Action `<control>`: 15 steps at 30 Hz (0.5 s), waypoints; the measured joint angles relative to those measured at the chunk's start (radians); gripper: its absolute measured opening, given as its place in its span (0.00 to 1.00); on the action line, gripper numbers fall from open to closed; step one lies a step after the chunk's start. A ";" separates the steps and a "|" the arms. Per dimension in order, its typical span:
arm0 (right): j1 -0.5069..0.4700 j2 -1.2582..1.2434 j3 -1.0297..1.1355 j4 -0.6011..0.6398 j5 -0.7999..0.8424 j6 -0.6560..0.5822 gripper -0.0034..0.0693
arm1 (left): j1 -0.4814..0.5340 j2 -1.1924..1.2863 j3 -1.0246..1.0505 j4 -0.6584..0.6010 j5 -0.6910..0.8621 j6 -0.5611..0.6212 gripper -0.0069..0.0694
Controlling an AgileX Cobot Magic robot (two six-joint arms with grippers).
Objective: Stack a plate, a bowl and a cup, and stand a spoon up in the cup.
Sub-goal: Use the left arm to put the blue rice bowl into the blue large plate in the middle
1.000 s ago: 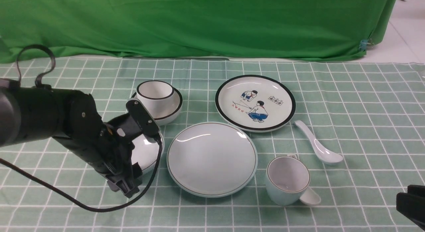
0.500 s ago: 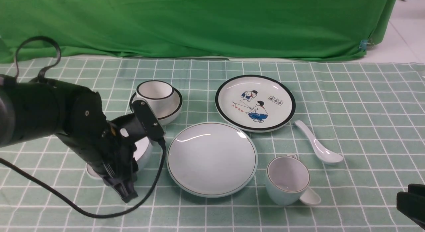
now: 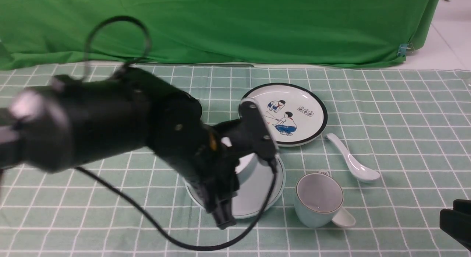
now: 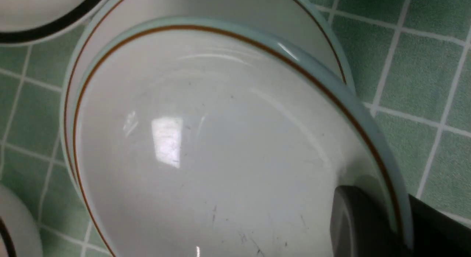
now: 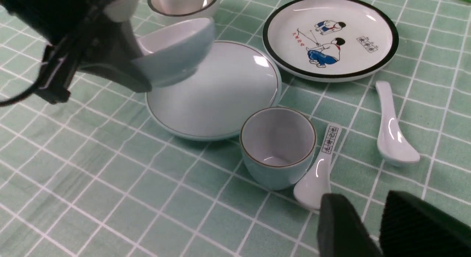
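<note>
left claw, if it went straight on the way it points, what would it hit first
Probably the plain pale plate below, with the held bowl perhaps touching before the claw; depth is unclear.

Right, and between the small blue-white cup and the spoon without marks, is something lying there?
Yes: the spoon with printed characters lies between the cup and the plain spoon, as the right wrist view shows.

Plain plate (image 3: 254, 198) — pale w/ thin dark rim, flat on cloth. Rel. to plate: bowl (image 5: 176, 54) — pale blue, brown rim, tilted above it; cup (image 3: 318, 201) — pale blue, upright, just right; spoon (image 3: 353, 161) — plain white, farther right.
</note>
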 joint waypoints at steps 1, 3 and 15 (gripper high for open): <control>0.000 0.000 0.000 0.000 0.000 0.000 0.34 | -0.007 0.036 -0.027 0.020 0.007 0.000 0.13; 0.000 0.000 0.000 0.000 0.000 0.000 0.34 | -0.009 0.069 -0.051 0.033 0.011 0.000 0.13; 0.000 0.000 0.000 0.000 0.028 0.001 0.34 | -0.009 0.188 -0.126 0.077 0.042 0.019 0.14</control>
